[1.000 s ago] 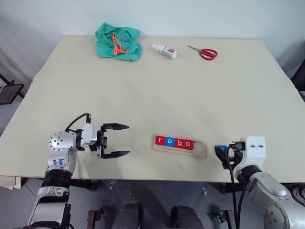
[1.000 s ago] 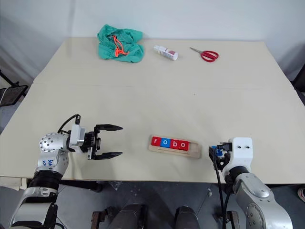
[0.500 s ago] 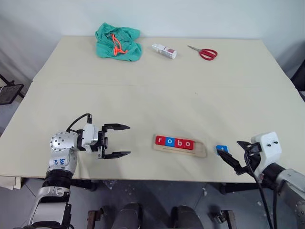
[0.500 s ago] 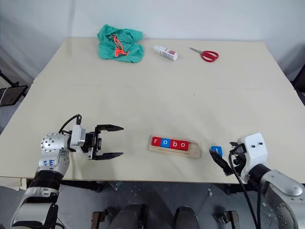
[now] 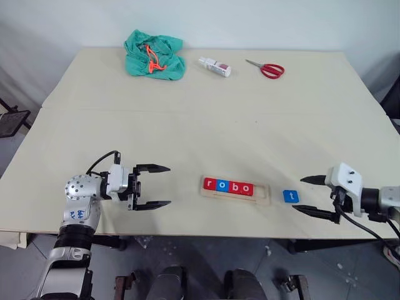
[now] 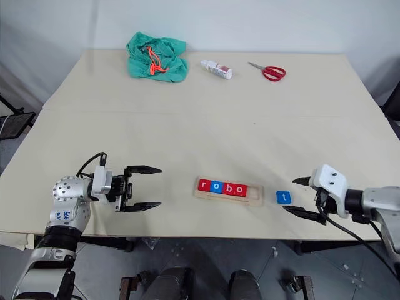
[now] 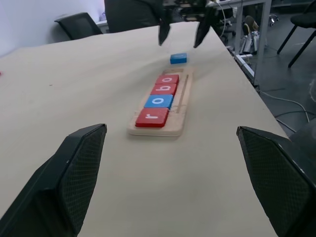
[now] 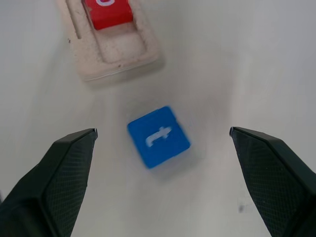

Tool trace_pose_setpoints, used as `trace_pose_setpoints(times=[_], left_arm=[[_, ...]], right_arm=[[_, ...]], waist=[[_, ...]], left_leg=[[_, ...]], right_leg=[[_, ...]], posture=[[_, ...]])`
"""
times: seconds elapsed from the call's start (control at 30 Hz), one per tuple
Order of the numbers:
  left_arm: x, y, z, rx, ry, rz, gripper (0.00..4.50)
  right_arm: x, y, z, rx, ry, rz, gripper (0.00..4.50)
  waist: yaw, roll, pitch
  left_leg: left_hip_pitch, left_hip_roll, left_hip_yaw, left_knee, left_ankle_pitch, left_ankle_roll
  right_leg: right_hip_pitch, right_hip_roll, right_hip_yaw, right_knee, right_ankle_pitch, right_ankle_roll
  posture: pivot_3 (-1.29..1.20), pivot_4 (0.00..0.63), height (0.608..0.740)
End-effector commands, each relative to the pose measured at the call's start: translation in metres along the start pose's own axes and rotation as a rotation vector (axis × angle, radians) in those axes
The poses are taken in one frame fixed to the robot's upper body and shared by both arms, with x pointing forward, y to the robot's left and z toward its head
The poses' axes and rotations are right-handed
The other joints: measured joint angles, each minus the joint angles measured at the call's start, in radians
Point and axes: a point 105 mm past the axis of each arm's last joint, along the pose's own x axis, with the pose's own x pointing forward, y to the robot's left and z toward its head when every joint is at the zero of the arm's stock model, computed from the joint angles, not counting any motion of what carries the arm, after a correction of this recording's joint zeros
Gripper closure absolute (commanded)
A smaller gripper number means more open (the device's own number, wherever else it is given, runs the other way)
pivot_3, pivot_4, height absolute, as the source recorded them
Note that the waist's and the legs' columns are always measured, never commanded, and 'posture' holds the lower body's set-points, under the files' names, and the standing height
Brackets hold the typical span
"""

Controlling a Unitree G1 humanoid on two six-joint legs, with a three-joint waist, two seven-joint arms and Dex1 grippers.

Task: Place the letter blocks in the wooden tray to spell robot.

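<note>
On the table, wooden tray is holding four letter blocks reading "r o b o"; its right-end slot is sitting bare. Blue "t" block is lying flat at 3 o'clock of the tray, apart from it, just off the spread-wide, empty right gripper fingertips. Left gripper is hovering at 9 o'clock, released, gripping nothing.
</note>
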Motion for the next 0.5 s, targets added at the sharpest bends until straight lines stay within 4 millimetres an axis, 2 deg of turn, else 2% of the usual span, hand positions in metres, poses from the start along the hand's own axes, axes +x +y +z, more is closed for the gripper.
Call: trace_pose_setpoints(times=[0.03, 0.37, 0.47, 0.5], left_arm=[[-0.006, -0.002, 0.009, 0.029, 0.0, 0.012, 0.0], [-0.015, -0.006, 0.013, 0.027, 0.027, 0.034, 0.0], [-0.016, -0.007, 0.013, 0.026, 0.03, 0.038, 0.0], [-0.016, -0.008, 0.013, 0.026, 0.03, 0.04, 0.0]], right_arm=[[0.0, -0.003, -0.003, -0.051, 0.032, 0.046, 0.0], [0.012, -0.011, -0.014, -0.114, 0.074, 0.118, 0.0], [0.014, -0.01, -0.013, -0.111, 0.064, 0.123, 0.58], [0.014, -0.01, -0.013, -0.11, 0.061, 0.122, 0.92]], waist=[[0.003, 0.0, 0.0], [0.0, 0.0, 0.0], [0.001, 0.0, 0.0], [0.001, 0.0, 0.0]], left_leg=[[0.0, 0.0, 0.0, 0.0, 0.0, 0.0], [-0.001, 0.0, 0.0, 0.002, 0.0, 0.0], [-0.001, 0.0, 0.0, 0.002, 0.0, 0.0], [-0.001, 0.0, 0.0, 0.002, 0.0, 0.0]], right_leg=[[0.0, 0.0, 0.0, 0.0, 0.0, 0.0], [0.0, 0.0, -0.001, 0.0, 0.0, 0.0], [0.0, 0.0, -0.001, 0.0, 0.0, 0.0], [0.0, 0.0, -0.001, 0.0, 0.0, 0.0]], posture=[[0.0, 0.15, 0.74], [0.0, 0.15, 0.74], [0.0, 0.15, 0.74], [0.0, 0.15, 0.74]])
